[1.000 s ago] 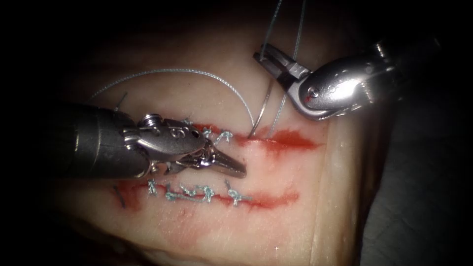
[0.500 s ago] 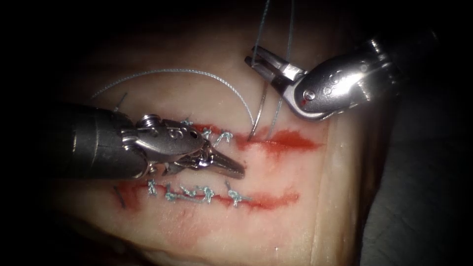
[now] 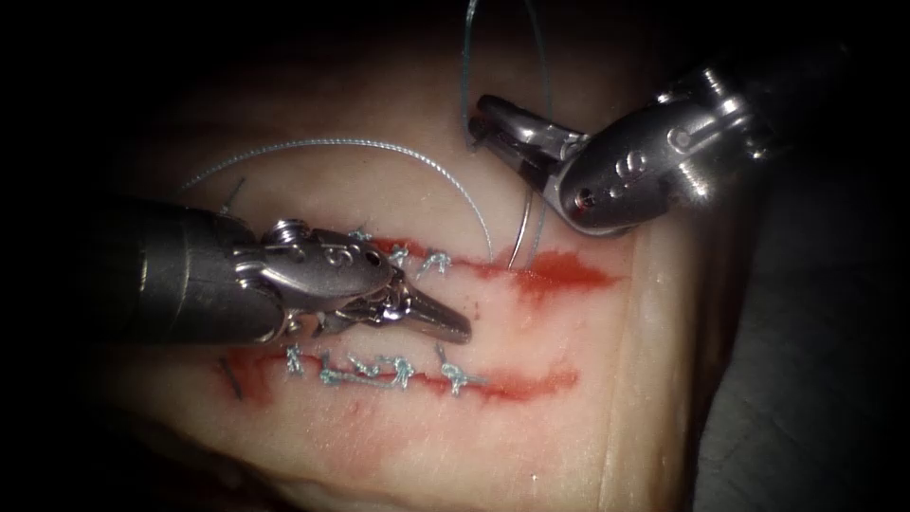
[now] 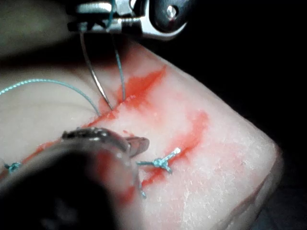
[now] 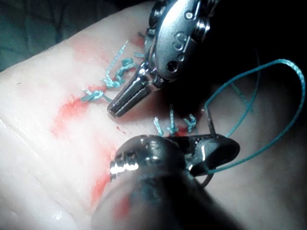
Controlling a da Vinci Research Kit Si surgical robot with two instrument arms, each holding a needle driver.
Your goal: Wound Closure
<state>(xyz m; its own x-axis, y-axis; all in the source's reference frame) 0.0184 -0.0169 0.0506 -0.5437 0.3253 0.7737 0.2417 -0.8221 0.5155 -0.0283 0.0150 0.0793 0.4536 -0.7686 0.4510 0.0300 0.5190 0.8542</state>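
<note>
Flanking end effector (image 3: pixel 438 320): knotted stitches (image 3: pixel 365 370).

Endoscope view: from above and in front, at moderate range, over pale pork tissue (image 3: pixel 569 398). Left wrist view: very close, along the shaft, past the left steel jawed tool (image 4: pixel 136 143). Right wrist view: equally close. Shared by all three: red-stained upper cut (image 3: pixel 559 273) (image 4: pixel 139 86) (image 5: pixel 180 130).
</note>
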